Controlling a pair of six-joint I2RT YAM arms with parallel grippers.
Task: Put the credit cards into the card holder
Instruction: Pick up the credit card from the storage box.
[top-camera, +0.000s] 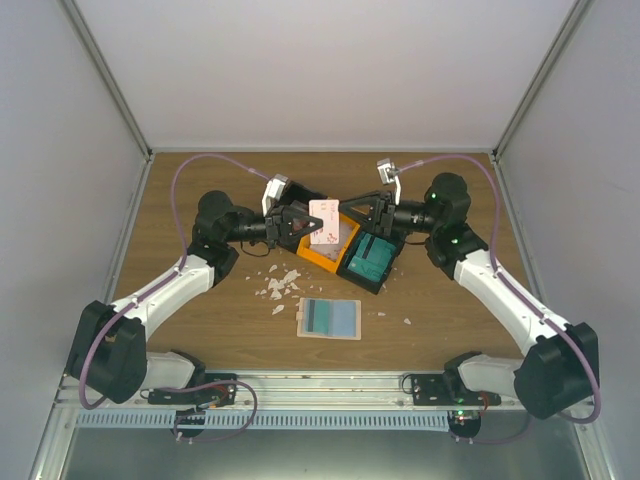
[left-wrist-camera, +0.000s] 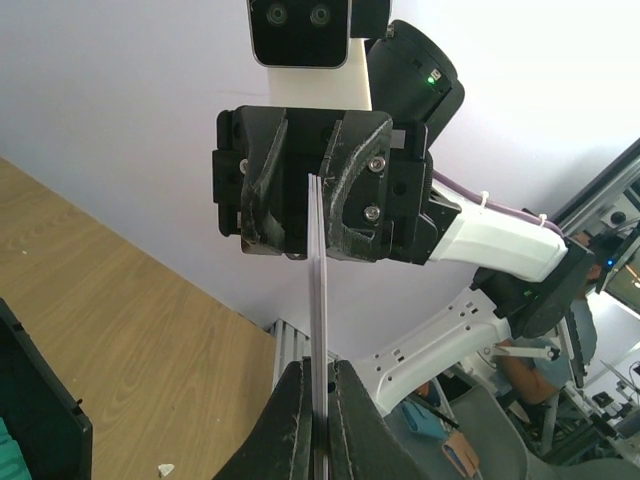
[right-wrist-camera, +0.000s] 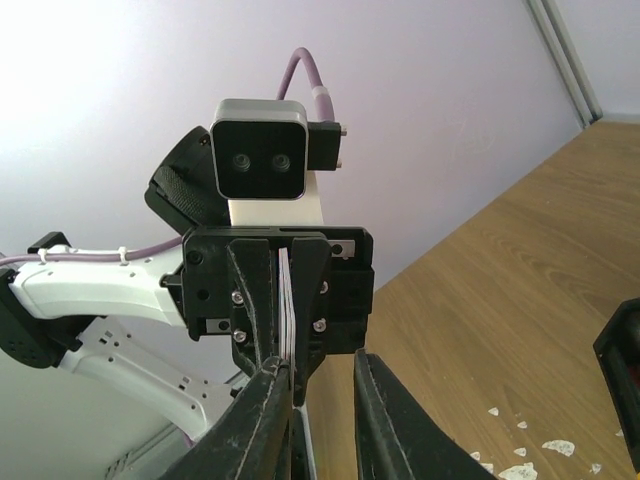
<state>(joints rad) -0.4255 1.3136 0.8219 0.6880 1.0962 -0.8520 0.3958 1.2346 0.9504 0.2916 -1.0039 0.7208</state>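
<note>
The left tool is clamped shut on a thin stack of credit cards, which shows edge-on in both wrist views and stands straight out from its tips. The right tool is partly open around the far end of the same stack: one finger lies against the cards, and the other stands off with a clear gap (so only the left has a real grip). From above, the top card is white with red blotches, held in the air between the two tools over the black-and-orange tray. The card holder lies flat on the desk, nearer the arm bases and well apart from the held cards. Its face shows teal and pale bluish panels inside a tan border. White scraps lie to its left.
</note>
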